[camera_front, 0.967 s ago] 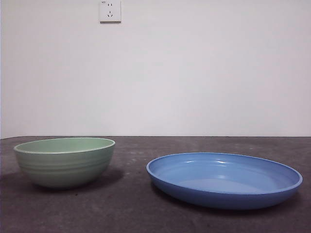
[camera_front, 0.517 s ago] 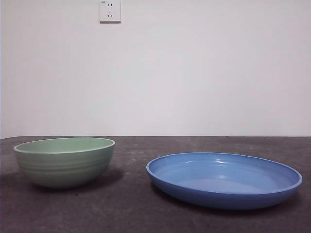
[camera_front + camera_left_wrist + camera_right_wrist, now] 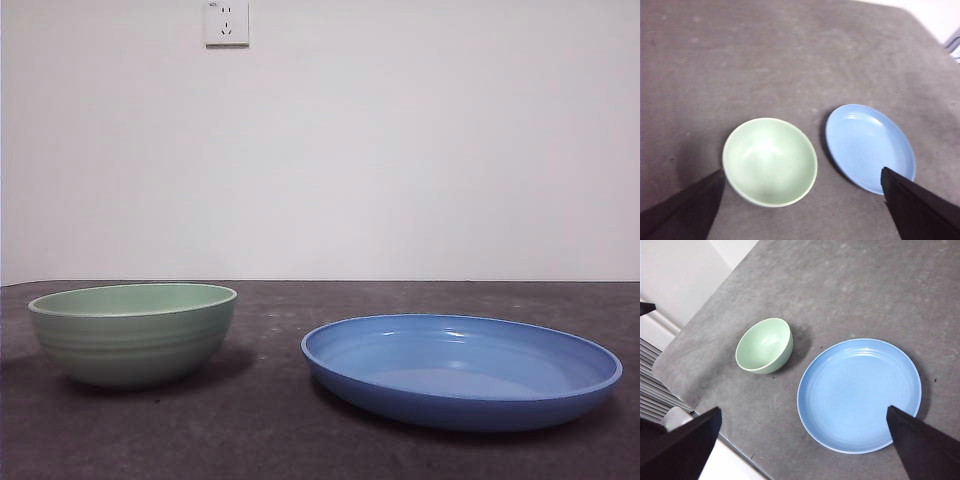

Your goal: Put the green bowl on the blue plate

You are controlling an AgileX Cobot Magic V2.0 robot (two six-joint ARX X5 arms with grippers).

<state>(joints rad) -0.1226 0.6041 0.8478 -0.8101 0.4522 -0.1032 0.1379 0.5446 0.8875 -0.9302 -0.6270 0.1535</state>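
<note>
Backdrop: plain white wall [image 3: 400,150] behind a dark grey, speckled table [image 3: 270,430]; a white wall socket [image 3: 227,22] sits high on the wall, toward 11 o'clock in the front view.
Writing: no brand or label can be read on the socket, the dishes or the arms; the socket's face is too small to make out any lettering.
Green bowl: the green bowl [image 3: 133,332] stands upright on the table at about 8 o'clock in the front view, pale mint with faint ridges round its outside and a lighter rim; its inside looks bare in the left wrist view [image 3: 769,161].
Blue plate: the blue plate [image 3: 460,370] lies flat at about 4 o'clock in the front view, glossy, clearly wider than the bowl, nothing on it in the right wrist view [image 3: 859,395].
Relation: bowl and plate sit near each other but apart, a strip of bare table between them.
Left gripper: the left gripper [image 3: 800,202] hangs high above the table, jaws spread wide, nothing between them; the bowl lies nearest its view.
Right gripper: the right gripper [image 3: 802,432] also hangs high, jaws spread wide and holding nothing, looking down over the plate and bowl.
Front view: neither arm shows there.
</note>
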